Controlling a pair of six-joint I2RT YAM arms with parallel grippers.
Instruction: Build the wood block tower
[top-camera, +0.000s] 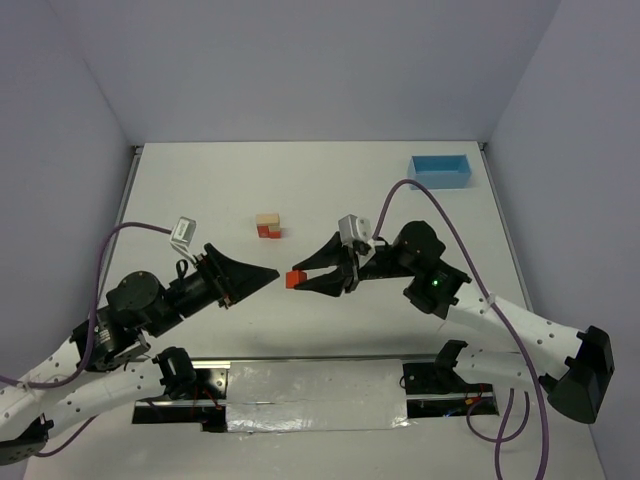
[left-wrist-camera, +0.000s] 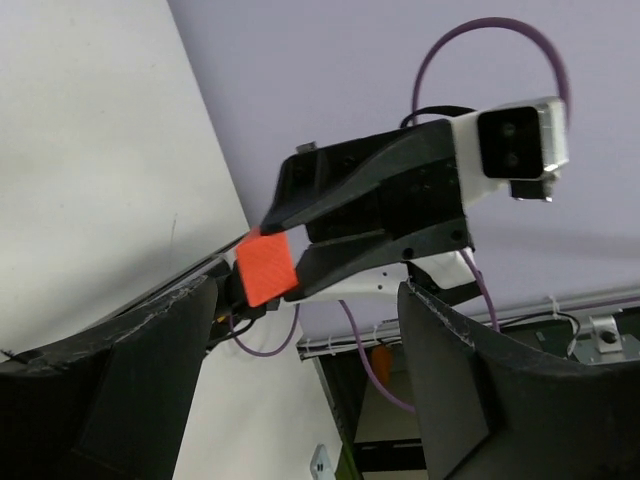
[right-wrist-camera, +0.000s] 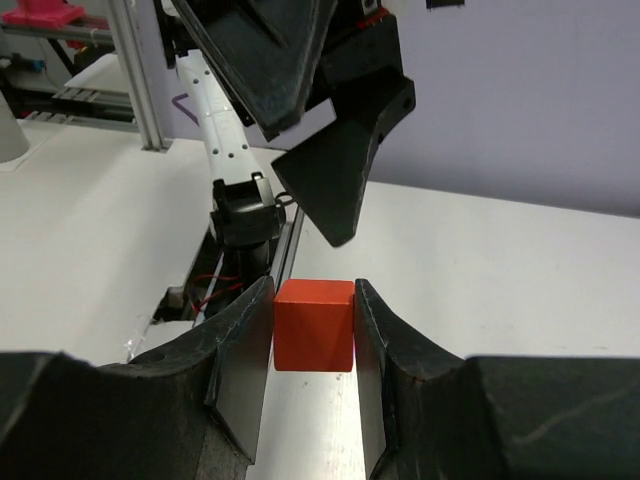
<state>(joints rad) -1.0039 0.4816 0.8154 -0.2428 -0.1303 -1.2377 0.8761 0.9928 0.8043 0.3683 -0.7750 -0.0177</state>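
The wood block tower is a small stack of red-orange and pale tan blocks on the white table, behind and between the two grippers. My right gripper is shut on a red-orange cube and holds it above the table, pointing left. The cube sits between its fingers in the right wrist view. My left gripper points right, facing the cube from close by. Its jaws stand wide apart and empty. In the left wrist view the cube shows just beyond the left gripper.
A light blue tray stands at the far right corner of the table. A foil-covered strip and the arm bases lie along the near edge. Purple cables loop from both wrists.
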